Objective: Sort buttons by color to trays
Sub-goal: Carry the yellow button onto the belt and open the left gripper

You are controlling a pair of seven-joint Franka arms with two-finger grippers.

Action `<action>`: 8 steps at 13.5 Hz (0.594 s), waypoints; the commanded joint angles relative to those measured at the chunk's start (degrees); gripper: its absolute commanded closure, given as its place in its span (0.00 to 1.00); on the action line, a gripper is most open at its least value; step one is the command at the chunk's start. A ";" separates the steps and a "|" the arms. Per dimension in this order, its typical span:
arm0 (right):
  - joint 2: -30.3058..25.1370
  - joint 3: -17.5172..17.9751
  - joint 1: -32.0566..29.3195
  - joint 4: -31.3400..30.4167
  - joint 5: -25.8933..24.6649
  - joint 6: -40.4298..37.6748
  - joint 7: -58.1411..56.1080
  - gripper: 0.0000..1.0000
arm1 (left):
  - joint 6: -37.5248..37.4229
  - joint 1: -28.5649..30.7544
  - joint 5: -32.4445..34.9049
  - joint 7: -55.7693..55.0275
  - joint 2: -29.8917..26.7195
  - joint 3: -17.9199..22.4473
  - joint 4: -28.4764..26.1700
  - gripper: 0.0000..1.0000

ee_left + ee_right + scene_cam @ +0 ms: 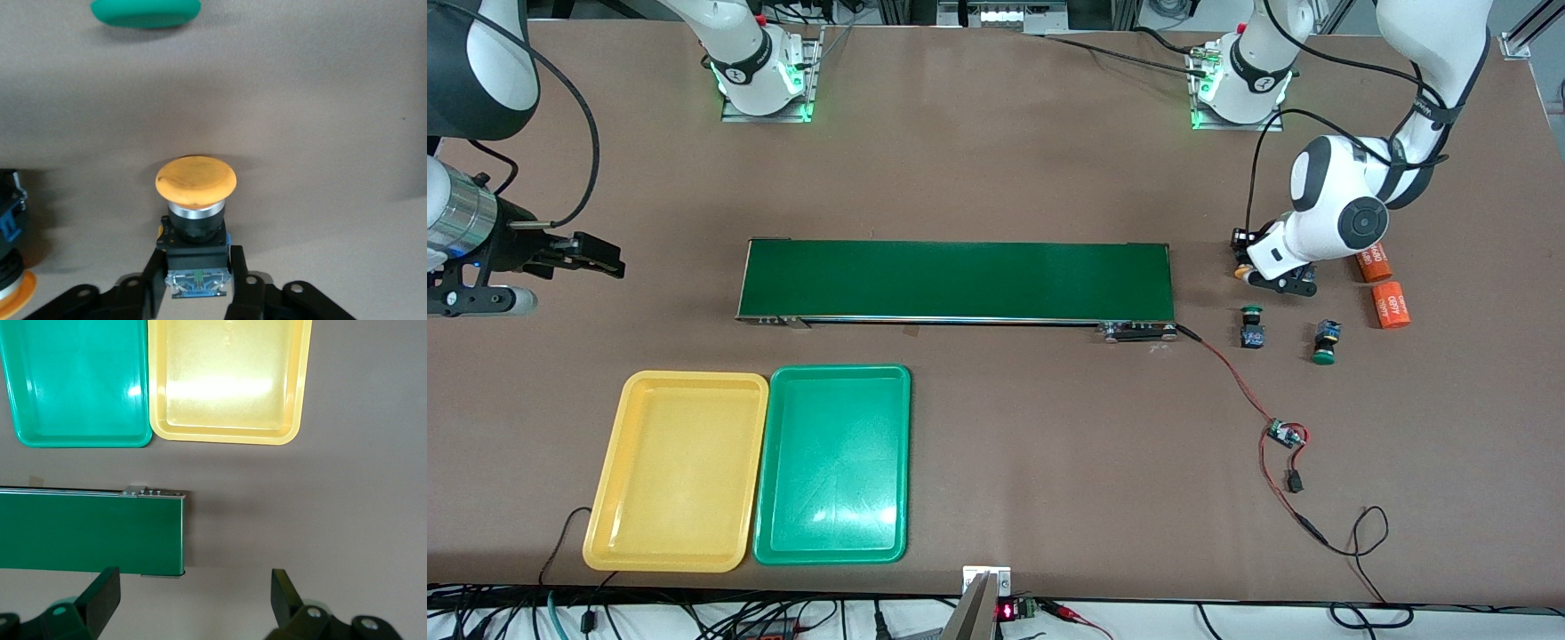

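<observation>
At far left of the front frame, the right gripper (609, 258) waits, fingers spread wide. Lower left lie the yellow tray (676, 471) and green tray (834, 464). At right, the left gripper (197, 293) clamps an orange button (195, 200); two green buttons (1252, 325) sit below.

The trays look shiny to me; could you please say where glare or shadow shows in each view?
Front view: a bright glare patch on the green tray, fainter sheen on the yellow tray. Right wrist view: a strong white reflection across the yellow tray, a small one on the green. Left wrist view: no glare; a soft shadow around the yellow-capped button held by the left gripper.
</observation>
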 commanded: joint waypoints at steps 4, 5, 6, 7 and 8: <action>0.43 -0.03 0.41 1.42 0.81 -0.76 -0.79 0.00 | -2.71 0.37 -0.18 3.91 -6.50 -0.59 2.93 1.00; 0.43 -0.03 0.41 1.42 0.81 -0.76 -0.79 0.00 | -5.78 0.20 -0.18 3.65 -7.38 -0.68 5.65 1.00; 0.43 -0.03 0.41 1.42 0.81 -0.76 -0.79 0.00 | -7.98 -0.07 -0.18 3.56 -8.00 -0.77 8.11 1.00; 0.43 -0.03 0.32 1.42 0.81 -0.76 -0.79 0.00 | -10.88 -0.33 -0.35 3.38 -8.09 -0.86 11.09 1.00; 0.43 -0.03 0.32 1.42 0.81 -0.76 -0.79 0.00 | -13.60 -0.42 -0.96 3.29 -8.01 -0.86 14.60 1.00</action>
